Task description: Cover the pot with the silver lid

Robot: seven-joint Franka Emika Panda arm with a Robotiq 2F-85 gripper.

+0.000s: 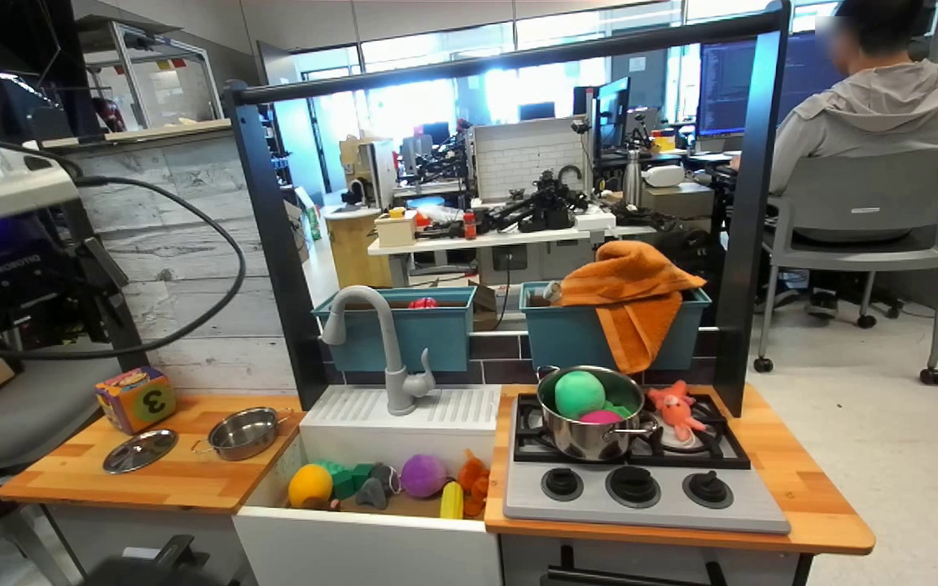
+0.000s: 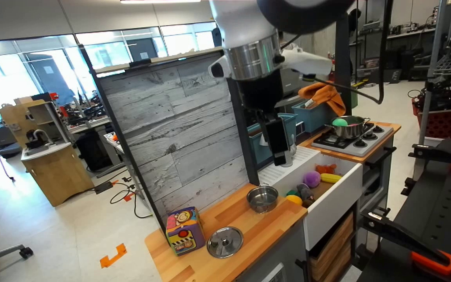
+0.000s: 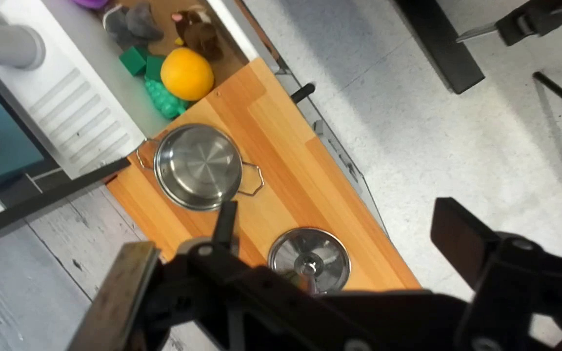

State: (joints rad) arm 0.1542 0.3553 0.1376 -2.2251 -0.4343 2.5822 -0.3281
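The silver lid [image 1: 141,452] lies flat on the wooden counter, its knob upward. It also shows in an exterior view [image 2: 225,242] and in the wrist view [image 3: 332,253], where the gripper hides its lower edge. The pot [image 1: 243,434], small, shallow and empty with two wire handles, stands upright and uncovered beside the lid, nearer the sink. It also shows in an exterior view [image 2: 262,199] and in the wrist view [image 3: 198,165]. My gripper [image 3: 334,217] is open and empty, well above the counter. It also shows in an exterior view [image 2: 278,143].
A colourful soft cube [image 1: 137,399] sits beside the lid. A grey wooden-look panel [image 2: 178,129] stands behind the counter. The sink basin [image 1: 371,529] holds several toys, with a grey faucet [image 1: 392,358]. A larger pot [image 1: 587,435] with toys stands on the stove [image 1: 648,500].
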